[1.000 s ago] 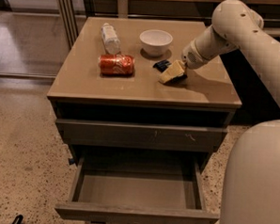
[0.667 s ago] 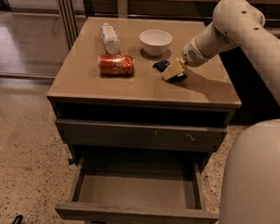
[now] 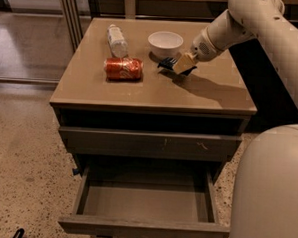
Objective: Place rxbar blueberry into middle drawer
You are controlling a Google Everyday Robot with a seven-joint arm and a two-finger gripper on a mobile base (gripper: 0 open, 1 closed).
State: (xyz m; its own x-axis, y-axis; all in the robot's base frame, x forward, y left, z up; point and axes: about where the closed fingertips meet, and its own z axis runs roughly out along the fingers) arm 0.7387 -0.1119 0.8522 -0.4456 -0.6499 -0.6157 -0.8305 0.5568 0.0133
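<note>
The rxbar blueberry (image 3: 166,64), a small dark navy bar, is at the back of the cabinet top (image 3: 140,90), just in front of the white bowl. My gripper (image 3: 182,64) is at its right end, with the tan fingers closed on the bar and holding it slightly above the surface. A shadow lies beneath them. The middle drawer (image 3: 144,202) is pulled open at the bottom front, and its smooth grey inside holds nothing.
A red soda can (image 3: 123,68) lies on its side at mid-left of the top. A clear bottle (image 3: 116,40) lies behind it, and a white bowl (image 3: 165,43) stands at the back. A closed drawer front with pale scratches (image 3: 150,142) sits above the open drawer.
My gripper has moved up and slightly back from the cabinet top, and the navy bar has shifted with it.
</note>
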